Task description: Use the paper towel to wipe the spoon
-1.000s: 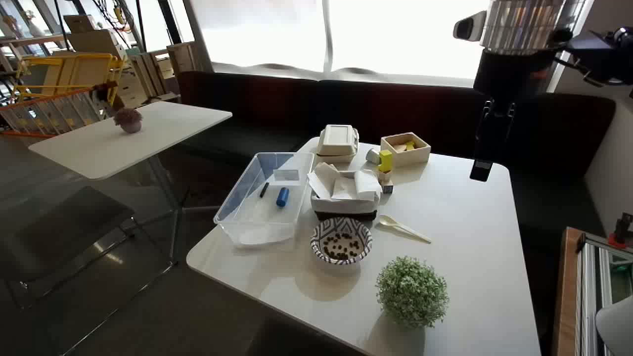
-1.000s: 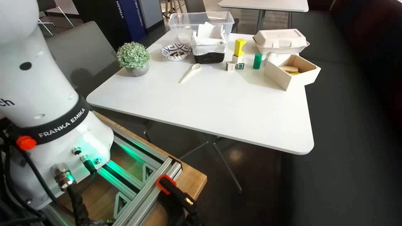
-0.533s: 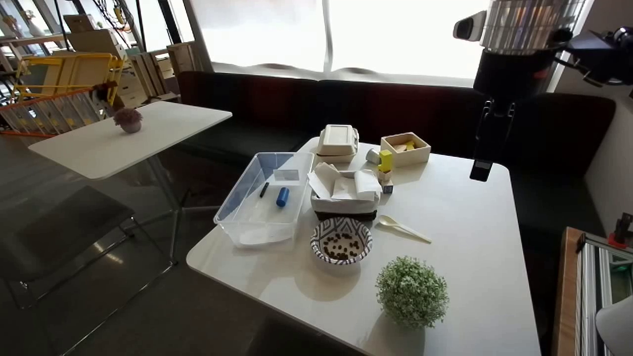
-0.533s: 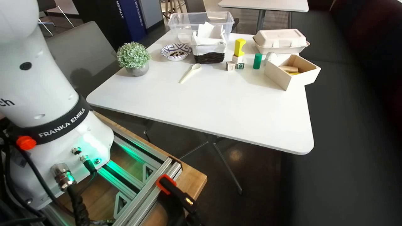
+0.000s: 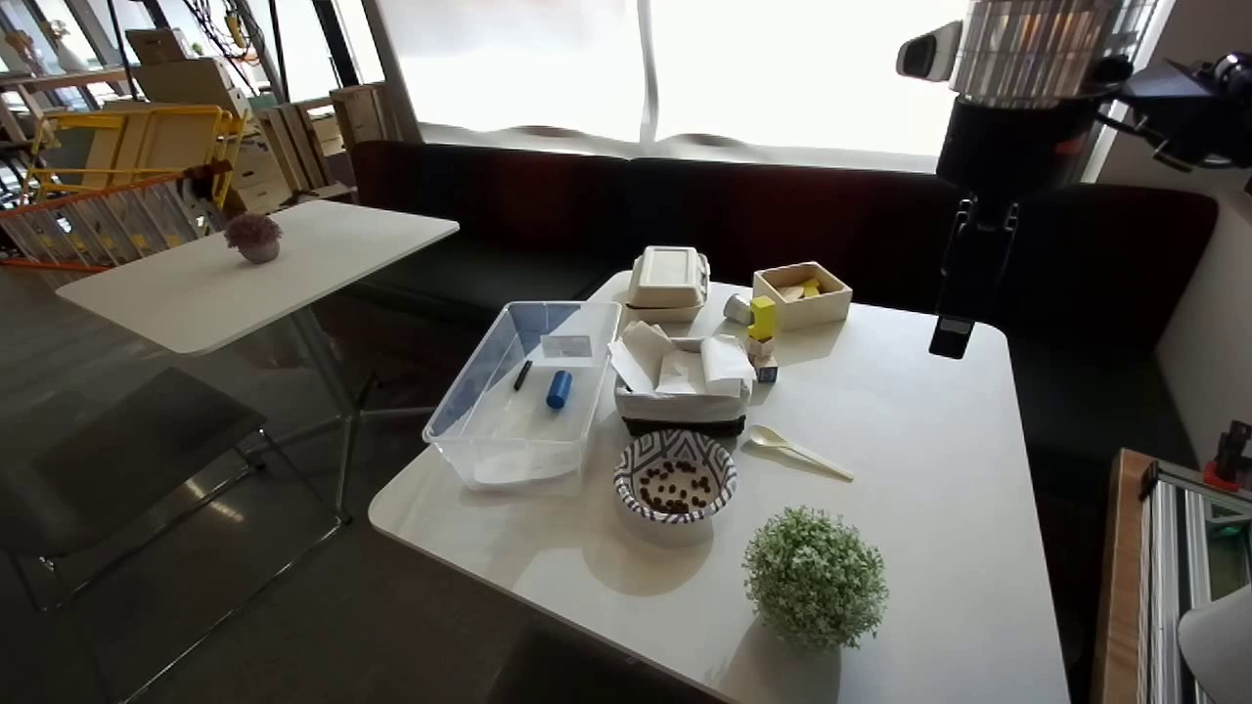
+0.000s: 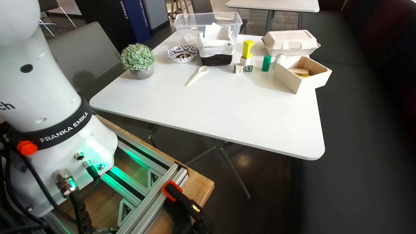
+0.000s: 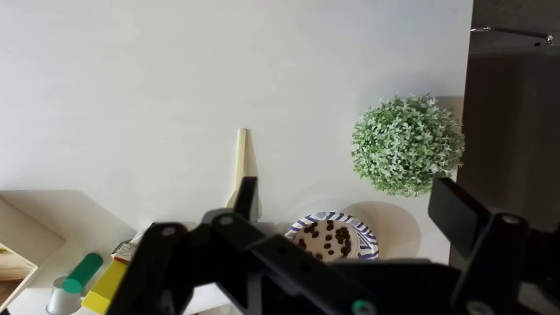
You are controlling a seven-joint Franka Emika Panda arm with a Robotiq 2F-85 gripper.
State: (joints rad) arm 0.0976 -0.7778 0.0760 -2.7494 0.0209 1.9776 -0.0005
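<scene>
Spoon partly behind fingers, wrist view only

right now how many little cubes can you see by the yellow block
3 in view: a pale cube and a dark-faced cube side by side on the table, an upper cube above them, under the yellow block. Others could be hidden behind.

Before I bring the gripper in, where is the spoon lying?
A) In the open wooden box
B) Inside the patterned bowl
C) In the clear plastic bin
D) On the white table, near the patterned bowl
D: all views show the spoon lying on the white table, and both exterior views show a gap between it and the patterned bowl.
</scene>
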